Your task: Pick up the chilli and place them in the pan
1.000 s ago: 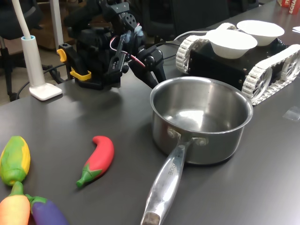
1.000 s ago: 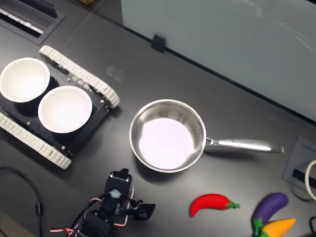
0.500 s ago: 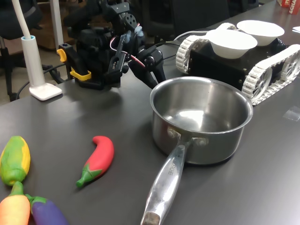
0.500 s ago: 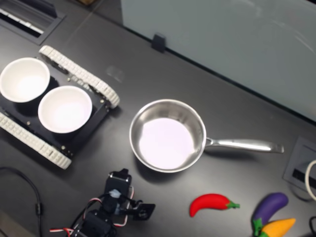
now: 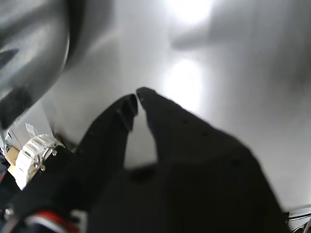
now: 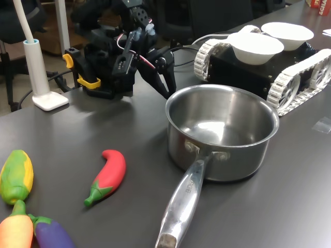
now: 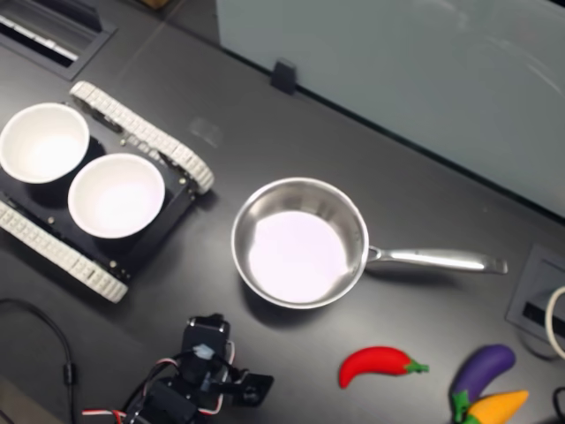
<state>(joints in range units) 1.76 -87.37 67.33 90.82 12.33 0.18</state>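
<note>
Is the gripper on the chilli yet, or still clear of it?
Apart. In the second exterior view the gripper sits a clear stretch of bare table from the chilli; the first exterior view shows the same gap.

First exterior view sat low near the pan (image 6: 221,135), handle toward it, second exterior view looked straight down over the pan (image 7: 300,242), wrist view pressed close beside it, all three sharing it.

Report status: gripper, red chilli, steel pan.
Black gripper shut, empty, beside the pan's rim. Glossy red toy chilli untouched on the dark table. Stainless-steel pan empty. Nothing between them.
</note>
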